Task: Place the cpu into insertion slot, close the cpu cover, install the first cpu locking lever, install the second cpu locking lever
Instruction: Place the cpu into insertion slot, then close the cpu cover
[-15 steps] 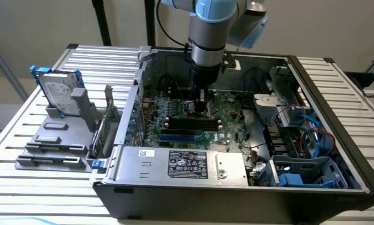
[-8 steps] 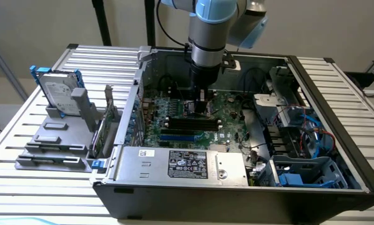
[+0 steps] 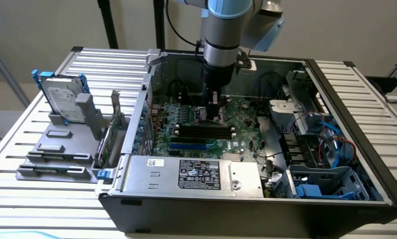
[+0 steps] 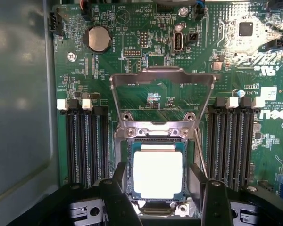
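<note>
The jaws stand released in the wrist view, their dark fingers point(image 4: 119, 193) one at each side of the cpu point(image 4: 158, 173) and just beside it. Whether they touch its edges I cannot tell. The cpu lies flat inside the insertion slot point(image 4: 155, 142), with its pale metal face upward. Beyond the slot the cpu cover point(image 4: 162, 74) is not closed: its frame is tilted back, and the green circuit board point(image 4: 108, 61) is seen through its window. A thin metal rod point(image 4: 201, 153) stands slanted beside the slot. Long black memory slots point(image 4: 87, 141) run at both sides, and a coin battery point(image 4: 98, 38) sits farther away. In the exterior view the arm point(image 3: 228, 35) reaches down into an open computer case point(image 3: 251, 219), which lies on a slatted bench point(image 3: 25, 189).
</note>
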You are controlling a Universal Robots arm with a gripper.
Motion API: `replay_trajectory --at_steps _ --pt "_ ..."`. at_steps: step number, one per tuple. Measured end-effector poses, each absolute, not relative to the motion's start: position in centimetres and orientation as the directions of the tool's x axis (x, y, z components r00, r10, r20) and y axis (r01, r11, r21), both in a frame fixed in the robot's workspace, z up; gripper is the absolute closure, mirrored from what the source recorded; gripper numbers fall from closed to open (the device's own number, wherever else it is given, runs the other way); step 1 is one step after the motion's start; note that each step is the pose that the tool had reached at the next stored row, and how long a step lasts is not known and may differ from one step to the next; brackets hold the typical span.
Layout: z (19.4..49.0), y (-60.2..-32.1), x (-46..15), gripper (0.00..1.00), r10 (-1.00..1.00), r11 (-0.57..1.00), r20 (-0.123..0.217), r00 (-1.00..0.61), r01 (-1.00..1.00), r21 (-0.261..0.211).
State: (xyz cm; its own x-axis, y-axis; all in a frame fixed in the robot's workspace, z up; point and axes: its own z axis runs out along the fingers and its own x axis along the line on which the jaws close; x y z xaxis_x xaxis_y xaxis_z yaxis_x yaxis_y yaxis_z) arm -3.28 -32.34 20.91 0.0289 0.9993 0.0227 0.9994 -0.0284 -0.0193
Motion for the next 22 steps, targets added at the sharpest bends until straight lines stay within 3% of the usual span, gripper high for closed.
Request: replay_trajectory --at_steps 4,8,11,14,22 --pt "22.0 -32.4 -4.0 0.40 0.999 -0.028 0.023 0.029 0.999 -0.019" --pt "22.6 -32.5 -5.2 0.64 0.999 -0.028 0.023 0.029 0.999 -0.019" --pt "22.9 -32.7 -6.1 0.70 0.999 -0.028 0.023 0.029 0.999 -0.018" --pt "22.9 -32.8 -6.5 0.88 0.999 -0.028 0.023 0.029 0.999 -0.016" --pt "22.9 -32.8 -6.5 0.89 0.999 -0.028 0.023 0.029 0.999 -0.016"
